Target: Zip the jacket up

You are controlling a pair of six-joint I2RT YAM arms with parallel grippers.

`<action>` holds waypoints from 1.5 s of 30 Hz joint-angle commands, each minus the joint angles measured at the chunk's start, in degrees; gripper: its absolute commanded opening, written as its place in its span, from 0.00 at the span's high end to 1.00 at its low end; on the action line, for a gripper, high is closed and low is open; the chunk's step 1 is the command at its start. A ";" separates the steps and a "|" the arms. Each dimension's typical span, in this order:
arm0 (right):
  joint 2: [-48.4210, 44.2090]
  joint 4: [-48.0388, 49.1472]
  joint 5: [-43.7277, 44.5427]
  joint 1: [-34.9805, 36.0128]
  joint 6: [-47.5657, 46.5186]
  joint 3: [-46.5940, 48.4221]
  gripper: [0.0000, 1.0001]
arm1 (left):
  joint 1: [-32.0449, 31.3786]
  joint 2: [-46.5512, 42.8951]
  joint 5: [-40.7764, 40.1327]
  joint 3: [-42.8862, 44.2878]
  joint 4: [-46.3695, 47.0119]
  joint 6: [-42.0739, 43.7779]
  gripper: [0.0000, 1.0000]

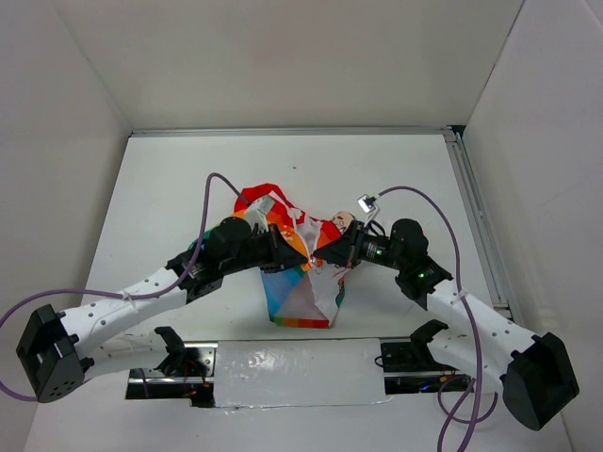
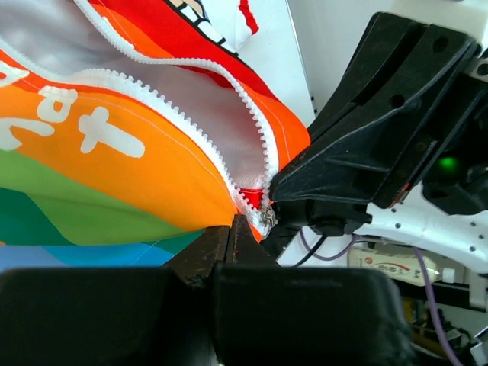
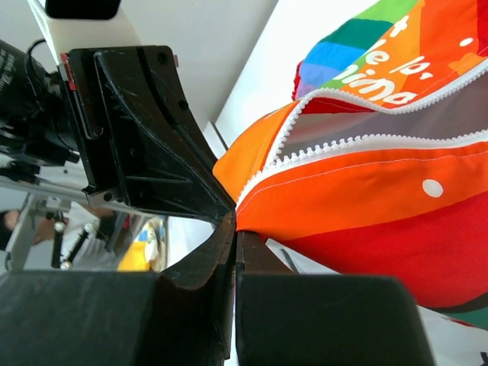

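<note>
The jacket (image 1: pixel 303 299) is pinched at its open front by the closed left claw (image 2: pixel 232 229), slider (image 2: pixel 267 219) just beside its tips, and the closed right claw (image 3: pixel 232 227), so fabric could be snagged if pulled askew.

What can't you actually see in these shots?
Top view: the jacket zipper, covered by the arms.
Left wrist view: the slider is tiny; whether the left gripper pinches it or only fabric is unclear.
Right wrist view: the slider, hidden behind orange fabric beyond the right gripper.
</note>
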 commanded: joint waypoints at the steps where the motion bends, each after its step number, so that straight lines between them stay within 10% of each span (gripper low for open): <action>1: 0.15 -3.80 -1.85 0.35 -4.91 4.78 1.00 | -0.53 -1.27 1.36 0.21 2.09 4.97 1.00; 5: -0.64 -8.47 -1.49 0.52 -6.94 5.40 1.00 | -0.53 -1.18 1.00 2.32 0.07 5.86 0.99; 8: -0.82 -8.48 -1.49 1.05 -6.85 5.14 1.00 | -0.53 -0.39 1.44 3.47 -1.25 4.29 0.64; 10: -0.55 -8.65 -1.14 1.49 -7.02 5.22 1.00 | -0.53 0.05 2.75 3.56 -0.73 4.45 0.58; 19: -1.34 -9.09 3.33 3.51 -6.15 5.22 1.00 | -0.53 1.37 5.39 4.17 -0.99 3.57 0.63; 28: -2.40 -8.92 4.31 3.51 -5.44 4.96 1.00 | 0.26 -1.44 4.87 1.80 -3.01 1.20 0.33; 45: -1.96 -3.91 5.71 4.39 -1.40 3.73 1.00 | 1.49 -0.91 9.61 -0.31 2.43 1.99 0.60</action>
